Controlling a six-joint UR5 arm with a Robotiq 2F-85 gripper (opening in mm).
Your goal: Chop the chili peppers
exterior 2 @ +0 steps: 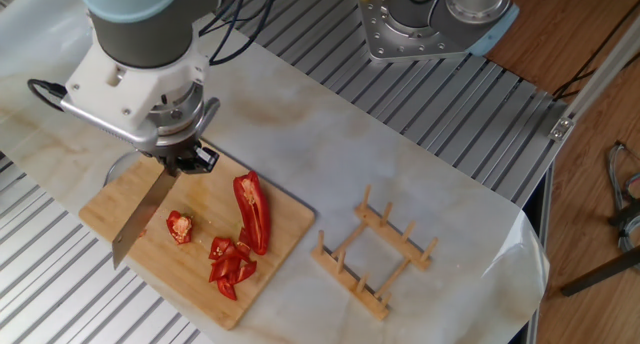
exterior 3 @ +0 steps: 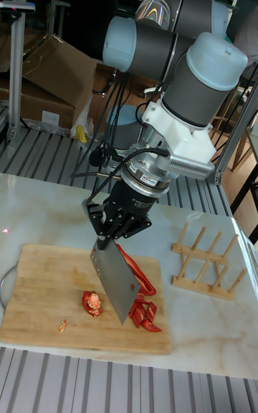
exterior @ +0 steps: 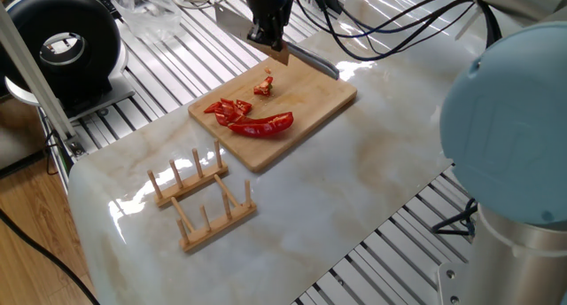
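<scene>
On the wooden cutting board (exterior: 310, 105) (exterior 2: 120, 269) (exterior 3: 36, 291) lie the chili peppers: a long glossy red half (exterior: 264, 124) (exterior 2: 251, 211) (exterior 3: 137, 269), a heap of cut red pieces (exterior: 228, 109) (exterior 2: 229, 263) (exterior 3: 147, 315) and one small separate piece (exterior: 264, 86) (exterior 2: 180, 227) (exterior 3: 92, 302). My gripper (exterior: 268, 44) (exterior 2: 178, 164) (exterior 3: 113, 234) is shut on the handle of a cleaver (exterior: 312, 64) (exterior 2: 140, 217) (exterior 3: 115, 279). The blade hangs lifted above the board, near the small piece.
A wooden peg rack (exterior: 202, 197) (exterior 2: 375, 252) (exterior 3: 206, 257) stands on the marble table beside the board. A black round device (exterior: 60, 46) sits at the far left. Cables (exterior: 381, 26) trail behind the board. A metal base (exterior 2: 430, 19) stands at the table's far side.
</scene>
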